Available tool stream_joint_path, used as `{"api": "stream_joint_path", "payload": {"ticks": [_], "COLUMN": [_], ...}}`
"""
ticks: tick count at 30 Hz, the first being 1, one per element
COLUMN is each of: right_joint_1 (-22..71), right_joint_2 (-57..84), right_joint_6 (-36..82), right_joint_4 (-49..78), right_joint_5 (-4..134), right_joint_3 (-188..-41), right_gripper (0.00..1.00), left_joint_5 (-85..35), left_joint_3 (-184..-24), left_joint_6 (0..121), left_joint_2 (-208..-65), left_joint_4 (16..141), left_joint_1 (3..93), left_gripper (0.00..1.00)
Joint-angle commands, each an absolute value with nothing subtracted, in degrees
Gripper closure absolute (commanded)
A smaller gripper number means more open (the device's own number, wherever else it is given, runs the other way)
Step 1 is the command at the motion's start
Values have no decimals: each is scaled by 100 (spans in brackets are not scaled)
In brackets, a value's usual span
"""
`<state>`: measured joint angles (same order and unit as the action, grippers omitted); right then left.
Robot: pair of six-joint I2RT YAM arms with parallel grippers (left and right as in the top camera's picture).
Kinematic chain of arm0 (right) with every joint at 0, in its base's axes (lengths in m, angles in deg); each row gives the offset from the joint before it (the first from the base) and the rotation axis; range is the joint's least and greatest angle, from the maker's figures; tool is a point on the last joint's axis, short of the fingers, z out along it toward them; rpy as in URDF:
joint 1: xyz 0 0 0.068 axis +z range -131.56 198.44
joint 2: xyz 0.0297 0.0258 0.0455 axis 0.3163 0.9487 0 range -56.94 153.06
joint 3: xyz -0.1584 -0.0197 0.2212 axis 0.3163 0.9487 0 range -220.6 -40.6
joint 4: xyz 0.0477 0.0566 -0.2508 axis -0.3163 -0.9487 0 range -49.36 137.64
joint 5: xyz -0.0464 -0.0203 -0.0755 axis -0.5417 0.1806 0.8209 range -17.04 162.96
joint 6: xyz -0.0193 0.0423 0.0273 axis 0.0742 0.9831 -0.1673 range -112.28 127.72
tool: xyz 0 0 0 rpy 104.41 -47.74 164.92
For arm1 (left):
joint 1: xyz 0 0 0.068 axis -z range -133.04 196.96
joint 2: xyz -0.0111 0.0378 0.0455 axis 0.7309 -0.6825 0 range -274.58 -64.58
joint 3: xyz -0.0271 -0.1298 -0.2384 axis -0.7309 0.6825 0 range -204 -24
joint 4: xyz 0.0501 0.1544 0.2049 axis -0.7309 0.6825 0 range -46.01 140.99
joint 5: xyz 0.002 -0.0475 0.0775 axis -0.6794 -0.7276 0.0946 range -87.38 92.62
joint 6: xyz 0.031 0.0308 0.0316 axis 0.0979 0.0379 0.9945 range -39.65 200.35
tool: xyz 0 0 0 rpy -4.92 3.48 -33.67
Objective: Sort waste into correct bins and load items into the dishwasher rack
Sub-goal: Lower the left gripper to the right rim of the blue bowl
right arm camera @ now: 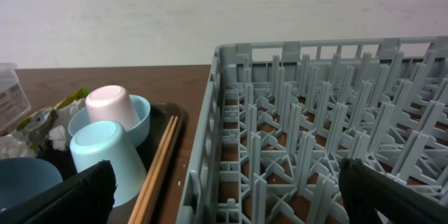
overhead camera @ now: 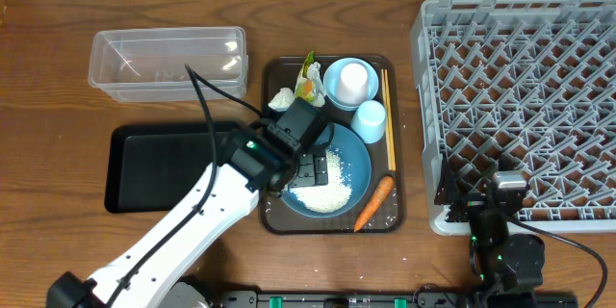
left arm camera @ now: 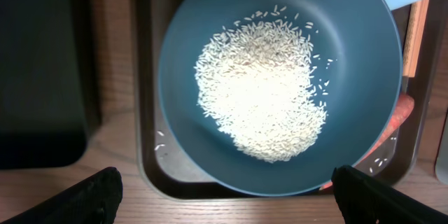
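The large dark-blue bowl holds a heap of white rice on the brown serving tray. My left gripper hovers over the bowl, open and empty; in the left wrist view its fingers straddle the bowl's near rim above the rice. The carrot, pale-blue cup, white cup upside down in the small light-blue bowl, chopsticks, tissue and wrapper lie on the tray. My right gripper is open at the rack's front left corner.
The clear tub stands at the back left and the black tray in front of it, left of the serving tray. The right wrist view shows the rack, chopsticks and both cups.
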<state>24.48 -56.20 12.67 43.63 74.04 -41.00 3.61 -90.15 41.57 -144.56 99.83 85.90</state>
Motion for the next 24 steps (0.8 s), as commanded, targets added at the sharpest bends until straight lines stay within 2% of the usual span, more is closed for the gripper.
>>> {"api": "stream_joint_path", "payload": {"ticks": [1,12,24], "right_joint_1": [2590,2590,2590], "right_joint_2": [-5623,-5618,-5618], "right_joint_6": [1193,1193,1193], "right_joint_4": [4344,4341,4339], "right_joint_5": [7404,7404,7404], "right_joint_3": [-4092,-4092,-4092], "right_gripper": [1,1,1], "left_joint_5": [239,-296,355], "left_joint_3": [-9120,-9120,-9120], "left_joint_6": [4004,4863,4865], "left_joint_2": [-14640,-15145,-15239], "left_joint_4": [9959,9432,8582], "left_joint_1": [8605,8999,9178], "left_gripper": [2,2,2]}}
